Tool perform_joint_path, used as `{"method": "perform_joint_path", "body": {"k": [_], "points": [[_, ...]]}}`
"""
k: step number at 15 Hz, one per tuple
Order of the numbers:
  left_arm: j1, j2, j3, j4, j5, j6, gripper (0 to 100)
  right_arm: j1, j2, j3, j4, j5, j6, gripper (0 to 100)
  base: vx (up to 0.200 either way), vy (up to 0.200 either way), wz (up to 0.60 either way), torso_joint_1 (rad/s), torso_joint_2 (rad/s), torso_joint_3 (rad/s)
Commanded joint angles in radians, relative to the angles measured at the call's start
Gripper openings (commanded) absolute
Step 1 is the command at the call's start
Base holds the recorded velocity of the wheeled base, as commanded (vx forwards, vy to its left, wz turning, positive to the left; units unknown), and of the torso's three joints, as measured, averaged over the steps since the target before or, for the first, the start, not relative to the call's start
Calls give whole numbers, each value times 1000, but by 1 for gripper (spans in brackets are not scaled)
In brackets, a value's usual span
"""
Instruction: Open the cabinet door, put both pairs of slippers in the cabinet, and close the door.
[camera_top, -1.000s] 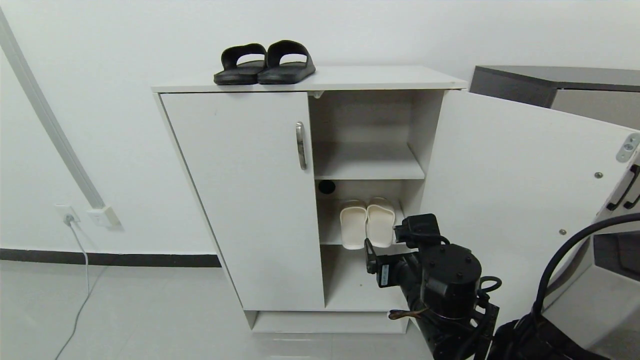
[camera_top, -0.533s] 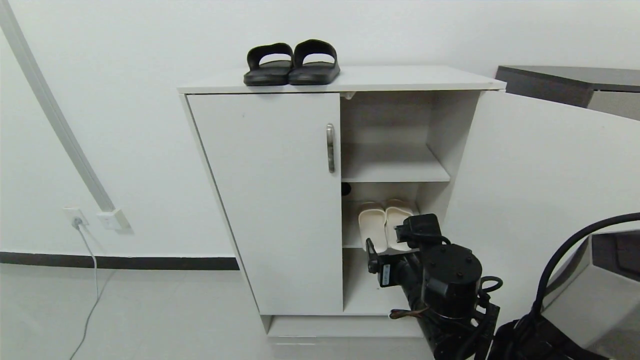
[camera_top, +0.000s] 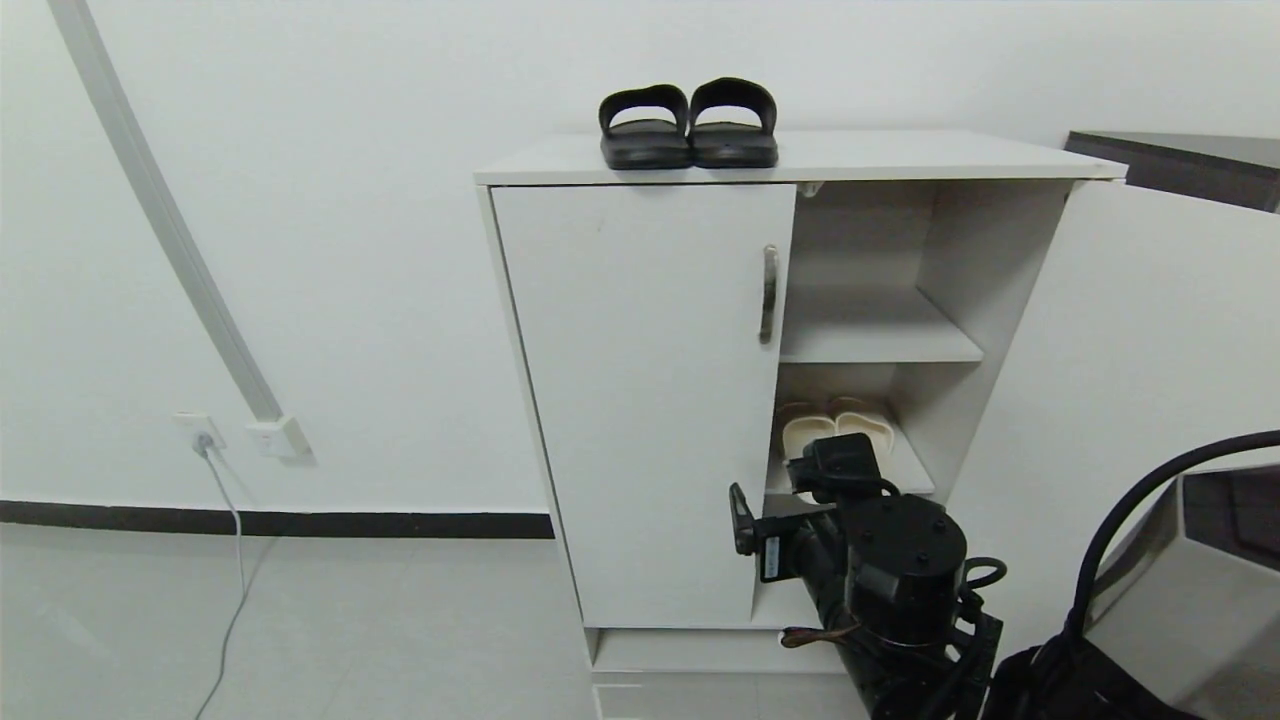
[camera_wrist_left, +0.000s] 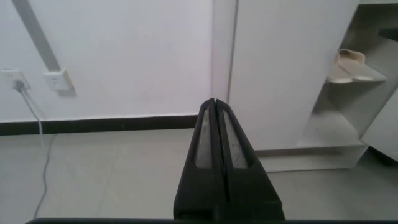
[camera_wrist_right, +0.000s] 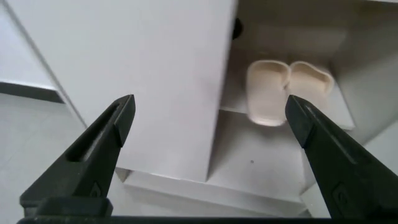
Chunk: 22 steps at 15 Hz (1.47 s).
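Atop the cabinet (camera_top: 900, 155), in the head view, black slippers (camera_top: 688, 125) are set; white slippers (camera_top: 838, 432) are shelved inside, one door (camera_top: 1150, 400) open. Left wrist: the left hand (camera_wrist_left: 214, 109) is pressed together. Right wrist: the right hand (camera_wrist_right: 210, 106) is held apart

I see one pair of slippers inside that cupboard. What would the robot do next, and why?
Probably keep the right tool open by the white slippers. They sit on top of the cabinet, while the white slippers lie on a shelf inside. The door stands open, and that tool is open and empty.
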Motion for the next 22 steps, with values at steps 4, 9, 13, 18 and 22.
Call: {"method": "perform_joint_path", "body": {"k": [4,9,13,18,22], "points": [[-1,1,0,0,2,-2,0,-17,4,17,-41,4,-21,100,0,0,0,0,0,0],[-1,1,0,0,3,-3,0,-18,8,20,-41,4,-19,100,0,0,0,0,0,0],[-1,1,0,0,3,-3,0,-20,8,20,-43,6,-19,100,0,0,0,0,0,0],[-1,1,0,0,3,-3,0,-18,8,20,-41,4,-21,100,0,0,0,0,0,0],[-1,1,0,0,3,-3,0,-18,8,20,-41,4,-21,100,0,0,0,0,0,0]]}}
